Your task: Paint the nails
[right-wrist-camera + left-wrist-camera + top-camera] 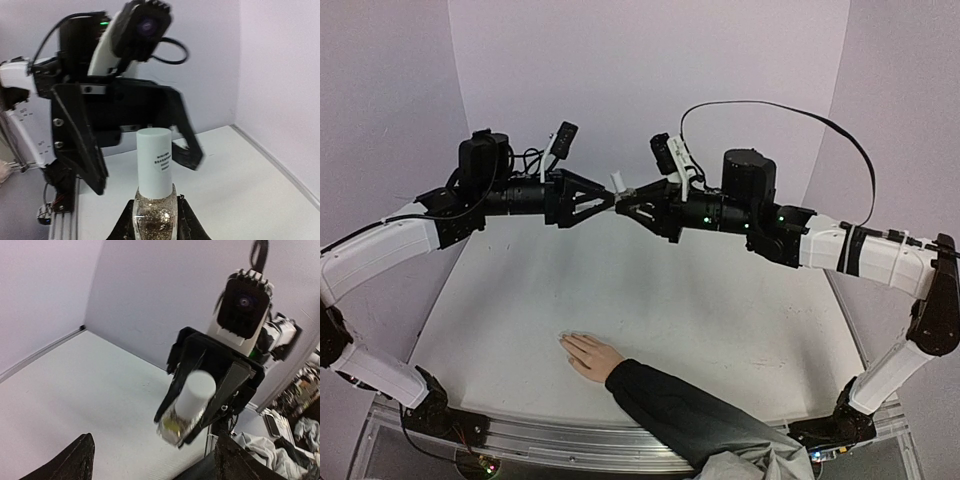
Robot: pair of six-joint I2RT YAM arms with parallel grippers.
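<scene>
A light-skinned hand [588, 355] with a dark sleeve [685, 408] lies flat on the white table, fingers pointing far-left. Its nails [566, 341] are too small to make out. High above the table's far middle, my right gripper [623, 208] is shut on a clear glass bottle [154, 212] of gold glitter polish, its white cap [155, 160] standing free above the jaws. My left gripper [608, 200] faces it, open and empty, its dark fingers [80, 150] on either side of the cap but apart from it. The bottle also shows in the left wrist view [187, 405].
The white table [720, 300] is walled by pale purple panels at the back and sides. A black cable [800, 112] arcs above the right arm. Both arms span the table's far half, high above it. A metal rail [570, 435] runs along the near edge.
</scene>
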